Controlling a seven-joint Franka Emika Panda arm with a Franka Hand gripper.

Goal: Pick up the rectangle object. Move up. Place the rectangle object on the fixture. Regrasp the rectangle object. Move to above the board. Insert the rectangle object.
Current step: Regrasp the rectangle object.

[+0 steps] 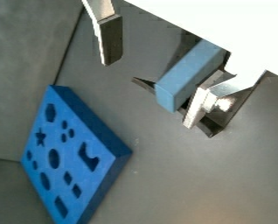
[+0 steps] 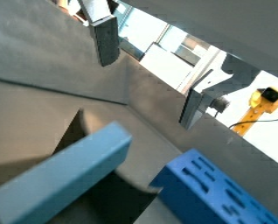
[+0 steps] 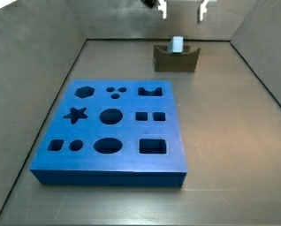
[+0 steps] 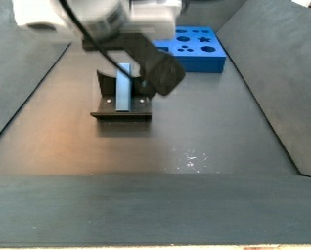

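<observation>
The pale blue rectangle object (image 3: 176, 44) leans in the notch of the dark fixture (image 3: 176, 59) at the far end of the floor. A side view from the opposite end shows the same rectangle object (image 4: 125, 86) rising out of the fixture (image 4: 121, 109). My gripper (image 3: 182, 8) hangs open above it and holds nothing. In both wrist views the rectangle object (image 1: 188, 74) (image 2: 59, 179) lies below my spread gripper (image 1: 153, 70) (image 2: 151, 72), apart from both fingers. The blue board (image 3: 111, 132) with dark shaped holes lies flat mid-floor.
Grey sloping walls (image 3: 42, 53) enclose the floor on both sides. The board (image 4: 194, 49) lies beyond the fixture in that side view. A yellow camera mount (image 2: 264, 103) shows outside the enclosure.
</observation>
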